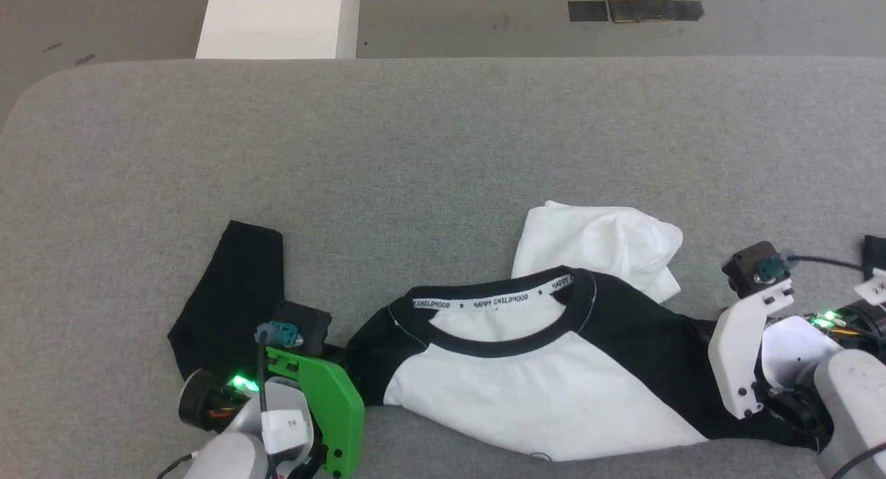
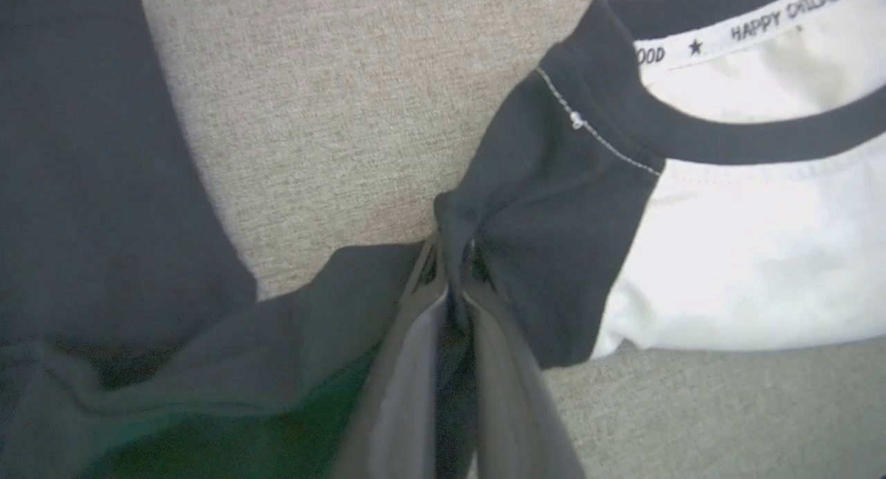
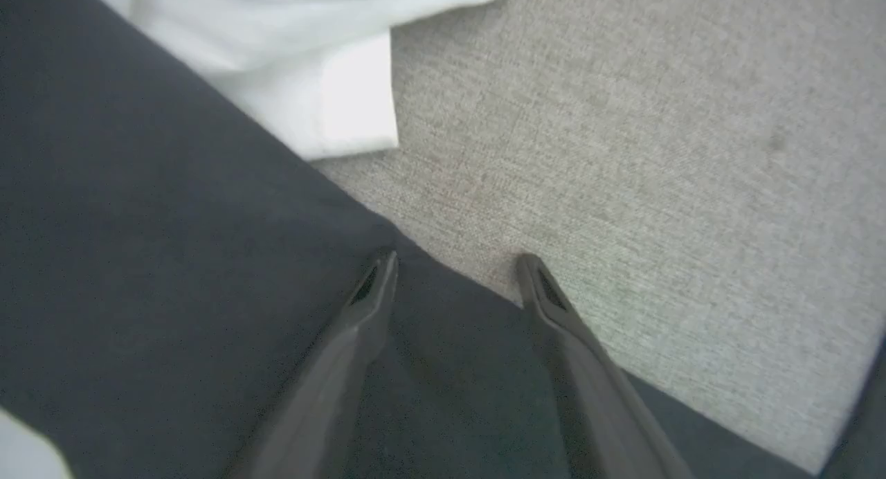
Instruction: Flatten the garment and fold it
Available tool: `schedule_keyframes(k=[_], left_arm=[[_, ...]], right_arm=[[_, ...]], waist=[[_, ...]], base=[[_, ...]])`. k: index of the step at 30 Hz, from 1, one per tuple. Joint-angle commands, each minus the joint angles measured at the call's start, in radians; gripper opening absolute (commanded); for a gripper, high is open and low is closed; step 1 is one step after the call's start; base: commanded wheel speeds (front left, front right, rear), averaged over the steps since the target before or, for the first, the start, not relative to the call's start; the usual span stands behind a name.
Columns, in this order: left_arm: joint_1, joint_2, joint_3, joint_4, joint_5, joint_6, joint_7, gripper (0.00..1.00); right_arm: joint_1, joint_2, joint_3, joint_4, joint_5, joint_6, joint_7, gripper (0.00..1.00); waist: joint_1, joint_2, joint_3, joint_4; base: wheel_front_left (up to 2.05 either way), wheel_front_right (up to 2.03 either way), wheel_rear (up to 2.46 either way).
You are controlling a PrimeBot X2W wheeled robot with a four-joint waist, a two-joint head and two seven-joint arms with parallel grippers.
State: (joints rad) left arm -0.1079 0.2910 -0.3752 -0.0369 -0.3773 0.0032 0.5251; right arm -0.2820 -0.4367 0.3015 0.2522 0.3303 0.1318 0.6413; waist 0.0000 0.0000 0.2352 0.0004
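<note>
Its left wrist plate [image 1: 325, 403] is green, right plate [image 1: 740, 358] white, fingers [image 2: 405, 382] dark.

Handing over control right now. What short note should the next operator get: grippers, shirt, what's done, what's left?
Left gripper: shut on the garment, pinching black fabric by the shoulder.
Right gripper: open, poised over the right-hand sleeve edge, gripping nothing.
Garment: at the near edge of the grey table, front up, white body bunched behind the collar, left-hand sleeve bent.
Done: nothing folded yet.
Left: flatten, then fold.
</note>
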Motion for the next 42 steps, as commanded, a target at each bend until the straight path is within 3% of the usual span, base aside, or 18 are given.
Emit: schedule_keyframes(k=[1, 5, 9, 14, 19, 24, 29, 35, 36, 37, 38, 39, 42], left_arm=[[-0.013, 0.000, -0.001, 0.006, -0.007, -0.004, -0.007, 0.00], [-0.021, 0.000, 0.001, -0.001, -0.009, -0.009, -0.035, 0.00], [-0.039, 0.008, 0.024, -0.024, 0.000, -0.008, -0.099, 0.00], [-0.052, 0.015, 0.050, -0.054, 0.018, 0.006, -0.177, 0.00], [-0.053, 0.010, 0.052, -0.078, 0.034, 0.016, -0.230, 0.00], [-0.008, -0.001, 0.020, -0.072, 0.039, 0.015, -0.250, 0.00], [0.065, -0.018, -0.032, -0.020, 0.013, -0.002, -0.228, 0.00], [0.146, -0.011, -0.065, 0.009, -0.024, -0.022, -0.195, 0.02], [0.158, -0.009, -0.069, 0.011, -0.033, -0.026, -0.184, 0.40], [0.171, -0.005, -0.072, 0.008, -0.045, -0.029, -0.168, 0.94], [0.180, -0.004, -0.073, 0.003, -0.056, -0.031, -0.157, 1.00], [0.190, -0.005, -0.068, -0.011, -0.071, -0.029, -0.149, 1.00], [0.198, -0.011, -0.030, -0.068, -0.097, -0.012, -0.179, 1.00]], right_arm=[[0.027, 0.004, 0.031, 0.042, 0.023, -0.001, 0.047, 0.00], [0.025, -0.020, 0.032, 0.004, 0.094, -0.001, 0.079, 0.00], [0.014, -0.032, -0.085, -0.103, 0.071, -0.001, -0.040, 0.00], [0.010, 0.030, -0.279, -0.262, -0.026, -0.001, -0.211, 0.00], [0.062, 0.103, -0.391, -0.393, -0.094, -0.001, -0.289, 0.00], [0.210, 0.200, -0.458, -0.477, -0.120, -0.001, -0.298, 0.00], [0.398, 0.314, -0.482, -0.469, -0.096, -0.001, -0.258, 0.00], [0.567, 0.367, -0.461, -0.458, -0.035, -0.001, -0.086, 0.00], [0.584, 0.369, -0.462, -0.463, -0.030, -0.001, -0.049, 0.00], [0.599, 0.372, -0.468, -0.470, -0.022, -0.001, -0.006, 0.00], [0.608, 0.373, -0.476, -0.476, -0.017, -0.001, 0.027, 0.36], [0.618, 0.373, -0.480, -0.489, -0.017, -0.001, 0.068, 1.00], [0.613, 0.370, -0.506, -0.552, -0.030, -0.001, 0.111, 1.00]], waist=[[0.0000, 0.0000, -0.006, 0.004], [0.0000, 0.0000, -0.025, 0.008], [0.0000, 0.0000, -0.052, 0.005], [0.0000, 0.0000, -0.086, -0.008], [0.0000, 0.0000, -0.110, -0.010], [0.0000, 0.0000, -0.120, -0.003], [0.0000, 0.0000, -0.116, 0.008], [0.0000, 0.0000, -0.114, 0.006], [0.0000, 0.0000, -0.115, 0.005], [0.0000, 0.0000, -0.115, 0.005], [0.0000, 0.0000, -0.115, 0.005], [0.0000, 0.0000, -0.118, 0.006], [0.0000, 0.0000, -0.123, 0.010]], base=[[0.00, 0.00, 0.00], [0.00, 0.00, 0.00], [0.00, 0.00, 0.00], [0.00, 0.00, 0.00], [0.00, 0.00, 0.00], [0.00, 0.00, 0.00], [0.00, 0.00, 0.00], [0.00, 0.00, 0.00], [0.00, 0.00, 0.00], [0.00, 0.00, 0.00], [0.00, 0.00, 0.00], [0.00, 0.00, 0.00], [0.00, 0.00, 0.00]])
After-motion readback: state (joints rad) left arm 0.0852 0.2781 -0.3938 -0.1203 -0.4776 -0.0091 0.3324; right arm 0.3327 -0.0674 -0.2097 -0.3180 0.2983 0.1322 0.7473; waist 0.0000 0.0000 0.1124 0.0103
